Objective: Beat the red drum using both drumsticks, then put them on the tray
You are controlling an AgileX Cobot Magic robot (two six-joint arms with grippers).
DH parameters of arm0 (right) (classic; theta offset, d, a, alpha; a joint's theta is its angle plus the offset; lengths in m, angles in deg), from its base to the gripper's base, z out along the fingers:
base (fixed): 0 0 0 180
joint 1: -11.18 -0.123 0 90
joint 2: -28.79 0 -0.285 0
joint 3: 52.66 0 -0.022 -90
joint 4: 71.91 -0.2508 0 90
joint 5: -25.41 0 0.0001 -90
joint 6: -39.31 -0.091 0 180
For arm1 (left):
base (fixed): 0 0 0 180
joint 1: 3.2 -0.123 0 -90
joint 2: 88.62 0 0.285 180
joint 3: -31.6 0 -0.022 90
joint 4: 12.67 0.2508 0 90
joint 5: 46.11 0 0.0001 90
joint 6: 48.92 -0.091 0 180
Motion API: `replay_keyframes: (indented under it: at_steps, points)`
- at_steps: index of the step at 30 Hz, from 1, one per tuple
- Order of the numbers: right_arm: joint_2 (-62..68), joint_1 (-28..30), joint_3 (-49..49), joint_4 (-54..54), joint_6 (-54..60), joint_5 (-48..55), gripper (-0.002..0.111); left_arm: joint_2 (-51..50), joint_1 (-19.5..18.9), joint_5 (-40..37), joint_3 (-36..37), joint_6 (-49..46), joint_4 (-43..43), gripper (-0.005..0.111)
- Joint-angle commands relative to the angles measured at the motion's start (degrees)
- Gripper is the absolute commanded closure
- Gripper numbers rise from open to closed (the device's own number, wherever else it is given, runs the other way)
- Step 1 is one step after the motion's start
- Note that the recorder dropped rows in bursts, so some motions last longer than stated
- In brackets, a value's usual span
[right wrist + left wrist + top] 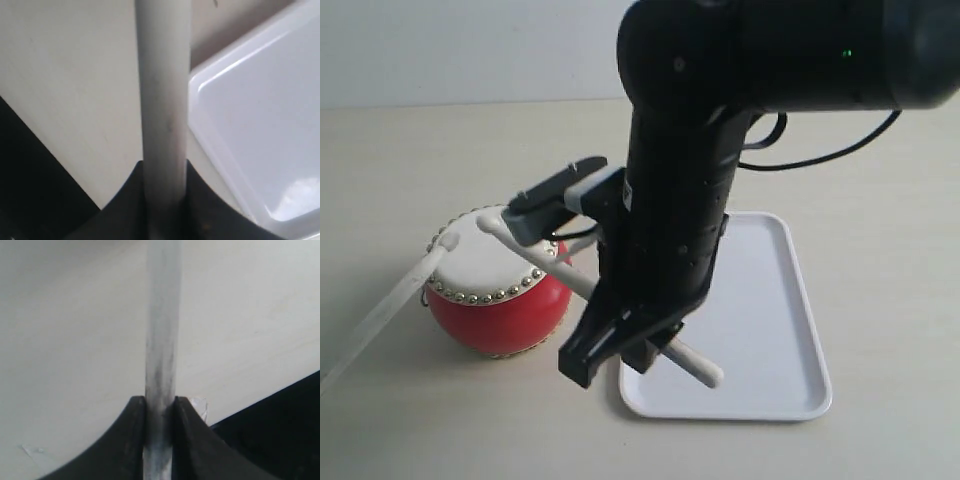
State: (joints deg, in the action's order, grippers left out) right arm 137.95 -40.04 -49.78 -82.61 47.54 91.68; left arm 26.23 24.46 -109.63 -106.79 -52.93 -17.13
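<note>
1 diagonal line mattered most: the right drumstick (pixel 572 280) ran from its bead tip, on the cream skin of the red drum (pixel 500 310), back through the clamped jaws of the right gripper (pixel 165 170) to a butt end over the near left corner of the tray (pixel 770 330), which lay just right of the drum. The left gripper (pixel 160 402) pinched the left drumstick (pixel 385 308), its tip at the drum's left rim. The right arm reached steeply down between drum and tray, so it looked the nearer for setting down.
</note>
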Motion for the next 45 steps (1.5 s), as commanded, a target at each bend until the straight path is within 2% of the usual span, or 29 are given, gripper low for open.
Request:
replay_keyframes:
  at_steps: [1, 7, 11, 14, 21, 30, 36, 45]
  points:
    - [-0.08, -0.12, -3.35, 0.35, 0.19, -0.40, 0.108, 0.43, 0.44, 0.53, 0.10, 0.39, 0.79, 0.107]
    - [1.36, -0.12, -3.20, 0.35, 0.60, -1.07, 0.108, 0.43, 0.44, 0.51, 0.10, 1.33, 0.79, 0.107]
    - [2.45, -0.12, -3.20, 2.84, 0.60, -1.11, 0.108, 1.16, 0.44, 0.24, -2.31, 1.33, 2.06, 0.107]
    - [1.12, -0.12, -3.82, 6.34, -0.77, -1.22, 0.108, 2.31, 0.44, 0.36, -3.65, 1.33, 3.79, 0.107]
    - [-2.53, -0.12, -4.59, 6.63, -0.93, -1.73, 0.108, 2.96, 0.44, 0.31, -4.49, 1.46, 4.46, 0.107]
    - [8.95, -0.12, -4.32, 6.11, -0.95, -0.35, 0.108, 6.04, 0.44, -0.42, -9.55, 1.46, 4.46, 0.107]
    - [12.70, -0.12, -4.32, 6.34, -2.67, 1.24, 0.108, 5.26, 0.44, 0.27, -7.47, 1.46, 5.28, 0.107]
    - [-1.44, -0.12, -4.55, 6.43, -3.94, 0.93, 0.108, -3.17, 0.44, 3.33, -1.25, 1.33, 4.95, 0.107]
